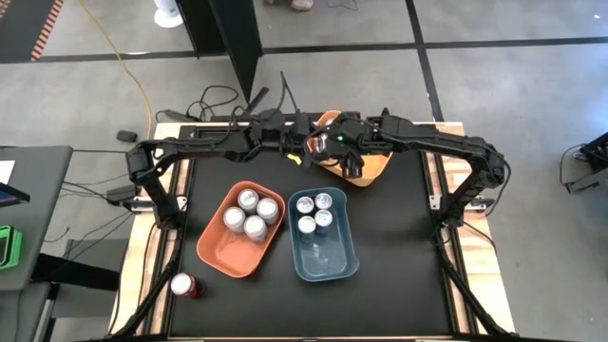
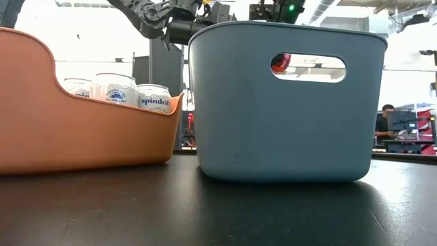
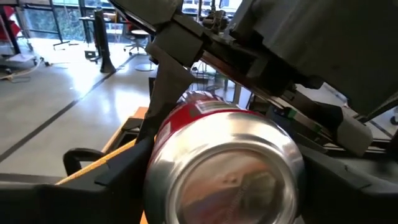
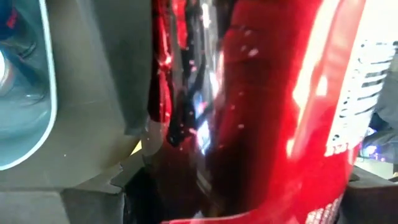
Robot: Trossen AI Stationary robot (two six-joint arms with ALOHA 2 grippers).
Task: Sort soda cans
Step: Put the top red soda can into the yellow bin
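A red soda can (image 1: 316, 145) hangs in the air at the table's far middle, over the far orange bin (image 1: 375, 173). Both grippers meet on it: my left gripper (image 1: 309, 144) reaches in from the left, my right gripper (image 1: 334, 144) from the right. In the left wrist view the can (image 3: 224, 162) lies on its side, silver end toward the camera. In the right wrist view its red wall (image 4: 267, 124) fills the picture. Several silver-white cans stand in the near orange bin (image 1: 214, 255), several more in the blue bin (image 1: 328, 264). My left gripper has the can's body between its two fingers (image 3: 127, 168), close to the silver end (image 3: 163, 149). It comes in level, and the can lies along the fingers, on its side, clear of the table. My right gripper pinches the can's red body (image 3: 199, 106) farther along. It slants down from above on the right, and one finger (image 3: 166, 81) lies against the can's side. The can hangs level.
A lone red can (image 1: 183, 285) stands at the table's near left corner, on the black mat. In the low view the near orange bin (image 2: 68, 130) and the blue bin (image 2: 287, 123) stand close in front. Cables lie past the far edge (image 1: 218, 100).
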